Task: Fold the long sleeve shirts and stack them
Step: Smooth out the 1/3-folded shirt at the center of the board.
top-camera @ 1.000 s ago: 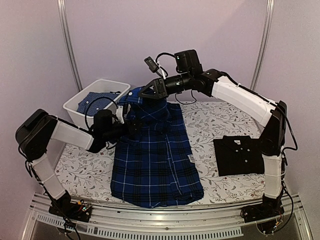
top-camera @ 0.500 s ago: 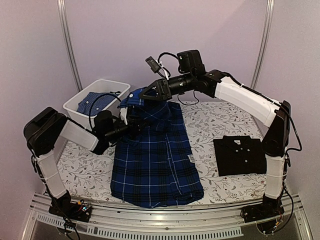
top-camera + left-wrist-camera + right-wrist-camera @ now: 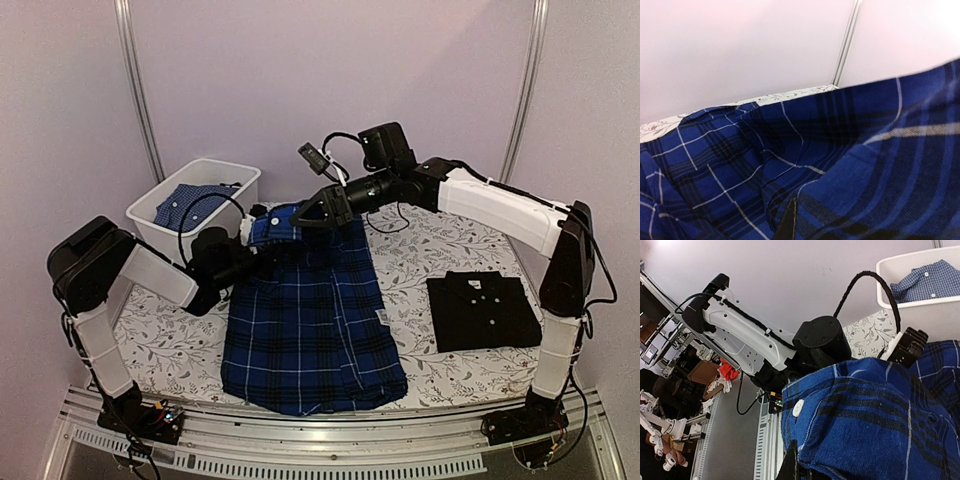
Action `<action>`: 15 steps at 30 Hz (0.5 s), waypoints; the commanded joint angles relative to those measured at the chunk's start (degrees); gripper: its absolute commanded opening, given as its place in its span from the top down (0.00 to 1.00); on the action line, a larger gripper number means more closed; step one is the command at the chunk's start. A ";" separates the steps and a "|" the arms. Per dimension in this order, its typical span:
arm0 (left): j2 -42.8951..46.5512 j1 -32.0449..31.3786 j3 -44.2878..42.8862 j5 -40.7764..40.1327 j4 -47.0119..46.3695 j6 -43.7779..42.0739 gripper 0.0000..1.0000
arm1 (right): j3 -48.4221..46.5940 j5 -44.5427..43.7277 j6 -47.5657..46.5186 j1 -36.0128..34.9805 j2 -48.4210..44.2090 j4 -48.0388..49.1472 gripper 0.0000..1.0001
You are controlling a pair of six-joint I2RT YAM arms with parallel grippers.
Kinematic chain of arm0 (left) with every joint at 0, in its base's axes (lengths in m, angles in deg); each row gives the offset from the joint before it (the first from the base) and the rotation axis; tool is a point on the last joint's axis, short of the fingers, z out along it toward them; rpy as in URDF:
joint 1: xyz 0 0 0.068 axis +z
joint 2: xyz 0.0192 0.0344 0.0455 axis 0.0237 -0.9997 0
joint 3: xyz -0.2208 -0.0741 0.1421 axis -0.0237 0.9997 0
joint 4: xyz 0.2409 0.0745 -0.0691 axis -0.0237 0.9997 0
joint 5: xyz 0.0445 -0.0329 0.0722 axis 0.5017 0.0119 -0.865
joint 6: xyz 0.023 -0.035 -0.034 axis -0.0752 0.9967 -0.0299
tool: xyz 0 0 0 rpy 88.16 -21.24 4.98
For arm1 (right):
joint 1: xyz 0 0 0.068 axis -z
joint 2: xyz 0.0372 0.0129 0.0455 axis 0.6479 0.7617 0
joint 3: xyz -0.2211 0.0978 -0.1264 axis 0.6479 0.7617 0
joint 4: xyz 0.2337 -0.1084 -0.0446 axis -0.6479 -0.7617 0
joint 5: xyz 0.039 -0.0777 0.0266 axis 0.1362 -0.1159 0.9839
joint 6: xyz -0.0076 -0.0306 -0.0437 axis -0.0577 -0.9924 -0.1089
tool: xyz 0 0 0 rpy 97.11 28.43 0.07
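Observation:
The navy-and-blue plaid shirt lies lengthwise in the middle of the table, one sleeve lifted. My right gripper is shut on that sleeve's cuff end and holds it above the table; its wrist view shows plaid cloth with a white button over a dark fingertip. My left gripper is shut on the shirt's upper left side; plaid cloth fills its wrist view around one dark fingertip. The black shirt lies folded at the right.
A white bin at the back left holds a blue checked shirt. The tablecloth has a floral print. A metal rail runs along the table's near edge.
My right gripper has moved down and toward the near side with the sleeve's cuff end, folding the sleeve over. My left gripper stayed on the shirt's upper left edge, shifting slightly.

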 commanded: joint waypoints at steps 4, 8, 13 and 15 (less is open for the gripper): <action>1.85 -3.73 2.51 -6.43 3.13 -0.42 0.96 | 17.13 -6.05 -0.28 1.30 -11.29 -0.88 1.00; 1.95 -5.02 2.92 -8.07 5.89 -1.37 0.95 | 28.95 -9.70 2.20 1.79 -16.93 -2.01 1.00; 1.89 -6.25 3.04 -7.66 9.88 -3.84 0.84 | 43.60 -11.18 5.40 1.80 -21.71 -2.39 1.00; 2.23 -6.75 3.32 -7.62 11.59 -4.27 0.76 | 48.17 -12.40 6.69 1.80 -22.67 -2.39 1.00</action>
